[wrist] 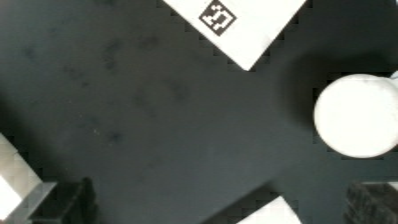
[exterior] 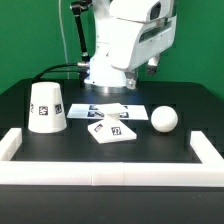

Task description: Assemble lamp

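White shade stands narrow end up, flat tagged base lies between it and bulb.

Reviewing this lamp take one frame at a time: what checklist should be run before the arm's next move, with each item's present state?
1. Fingers open with nothing between them: ok.
2. Base lying flat on the table, touching no other part: ok.
3. Bulb resting apart from the base, on the exterior view's right: ok.
4. Shade standing upright on the exterior view's left, apart from the base: ok.
5. Fingers lined up over a part: not ok; in the wrist view neither base nor bulb lies between them.
6. Height of the fingers above the table: well clear of it.
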`<state>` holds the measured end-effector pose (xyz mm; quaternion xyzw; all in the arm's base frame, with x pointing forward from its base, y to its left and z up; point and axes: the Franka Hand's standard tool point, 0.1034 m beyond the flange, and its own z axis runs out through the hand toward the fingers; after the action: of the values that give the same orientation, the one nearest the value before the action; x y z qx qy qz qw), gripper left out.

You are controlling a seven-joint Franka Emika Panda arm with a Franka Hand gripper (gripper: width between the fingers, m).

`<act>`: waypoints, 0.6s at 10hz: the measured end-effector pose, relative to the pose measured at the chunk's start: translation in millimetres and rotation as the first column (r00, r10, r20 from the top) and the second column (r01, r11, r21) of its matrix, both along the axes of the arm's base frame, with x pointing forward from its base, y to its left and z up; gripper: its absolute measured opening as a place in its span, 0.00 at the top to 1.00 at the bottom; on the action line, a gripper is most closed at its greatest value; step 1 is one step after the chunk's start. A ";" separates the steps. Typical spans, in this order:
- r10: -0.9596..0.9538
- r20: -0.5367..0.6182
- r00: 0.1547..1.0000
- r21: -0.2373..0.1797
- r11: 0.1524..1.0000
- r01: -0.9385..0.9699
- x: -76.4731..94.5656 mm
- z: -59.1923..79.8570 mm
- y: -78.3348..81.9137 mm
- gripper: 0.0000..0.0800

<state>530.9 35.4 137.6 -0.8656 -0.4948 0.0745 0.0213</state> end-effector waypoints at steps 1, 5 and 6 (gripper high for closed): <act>0.000 0.000 1.000 0.000 1.000 0.000 0.0 0.0 0.0 0.13; 0.000 0.000 1.000 0.000 1.000 0.000 0.0 -0.4 0.0 0.13; -0.001 0.000 1.000 0.000 1.000 0.001 0.0 -0.5 0.1 0.13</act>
<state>530.9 35.5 137.1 -0.8658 -0.4943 0.0745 0.0214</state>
